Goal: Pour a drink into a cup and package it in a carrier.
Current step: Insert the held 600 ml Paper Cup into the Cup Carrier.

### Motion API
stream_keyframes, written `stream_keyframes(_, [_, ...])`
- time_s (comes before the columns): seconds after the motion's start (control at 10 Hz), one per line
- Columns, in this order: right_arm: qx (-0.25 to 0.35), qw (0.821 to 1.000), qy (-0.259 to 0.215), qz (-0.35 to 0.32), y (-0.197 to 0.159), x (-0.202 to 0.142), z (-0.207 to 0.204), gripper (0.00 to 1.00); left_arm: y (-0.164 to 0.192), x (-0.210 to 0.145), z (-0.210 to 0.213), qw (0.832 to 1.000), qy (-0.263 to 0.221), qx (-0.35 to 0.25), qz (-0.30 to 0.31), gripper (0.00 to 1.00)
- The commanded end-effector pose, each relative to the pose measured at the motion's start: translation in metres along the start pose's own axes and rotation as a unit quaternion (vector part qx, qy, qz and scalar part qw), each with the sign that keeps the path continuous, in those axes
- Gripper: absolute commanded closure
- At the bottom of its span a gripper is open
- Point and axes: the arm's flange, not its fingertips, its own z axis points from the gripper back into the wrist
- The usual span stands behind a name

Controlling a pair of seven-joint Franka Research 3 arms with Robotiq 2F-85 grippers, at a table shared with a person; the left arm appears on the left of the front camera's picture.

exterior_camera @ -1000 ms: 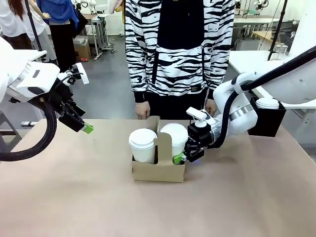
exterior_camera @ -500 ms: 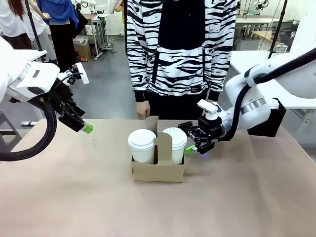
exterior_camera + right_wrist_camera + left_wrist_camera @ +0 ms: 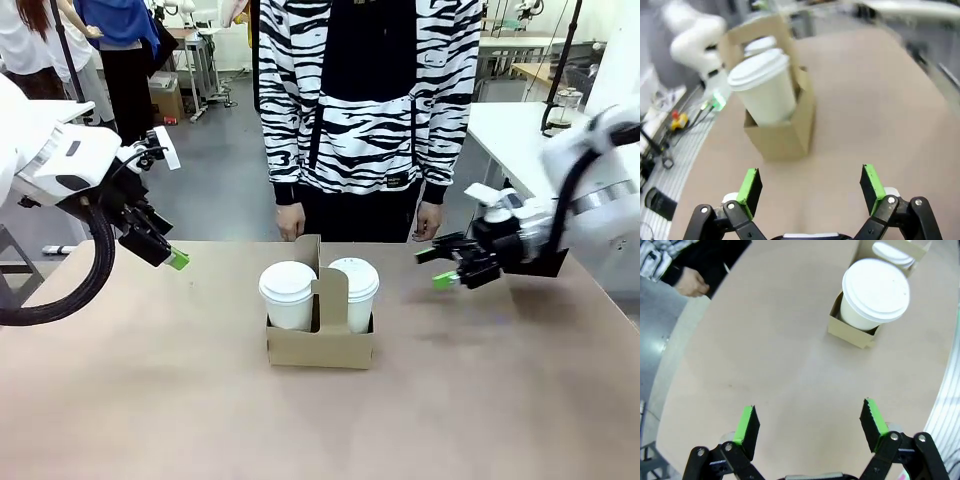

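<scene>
You have the tan table (image 3: 150, 400) running across the whole front view, and a person in a zebra-striped top (image 3: 365, 90) standing at its far edge, hands hanging just above the table rim. Your left arm (image 3: 60, 170) sits at the table's left side, your right arm (image 3: 590, 195) at the right and somewhat motion-blurred. Near the middle of the table stands the carrier (image 3: 320, 345), upright, with its handle panel rising between two holes. Each hole holds a cup: one cup (image 3: 288, 295) on the robot's left of the panel, the second cup (image 3: 354, 290) on the right, both lidded and seated upright. Behind your right arm there appears to be a black box (image 3: 545, 250), though the blur makes it hard to read. Your left gripper (image 3: 170, 258) hovers over the left edge, jaws spread wide with nothing between them. Your right gripper (image 3: 443, 267) hangs to the right of the carrier, clear of the cups, jaws likewise wide apart and empty.
</scene>
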Motion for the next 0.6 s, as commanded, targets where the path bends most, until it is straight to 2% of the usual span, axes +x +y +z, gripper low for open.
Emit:
stream_keyframes(0.0, [-0.105,0.982,0.024,-0.154,0.057,0.001,0.037,0.0,0.0,0.001,0.0,1.0,-0.003,-0.004,0.008,0.0])
stream_keyframes(0.1, [-0.182,0.963,0.041,-0.192,0.079,-0.006,0.059,0.0,0.0,0.001,0.0,1.0,-0.003,-0.004,0.008,0.0])
stream_keyframes(0.2, [-0.265,0.937,0.051,-0.221,0.099,-0.013,0.078,0.0,0.0,0.001,0.0,1.0,-0.003,-0.004,0.008,0.0])
stream_keyframes(0.4, [-0.357,0.903,0.055,-0.231,0.118,-0.023,0.1,0.0,0.0,0.001,0.0,1.0,-0.003,-0.004,0.008,0.0])
stream_keyframes(0.5, [-0.382,0.896,0.05,-0.222,0.127,-0.025,0.101,0.0,0.0,0.001,0.0,1.0,-0.003,-0.004,0.008,0.0])
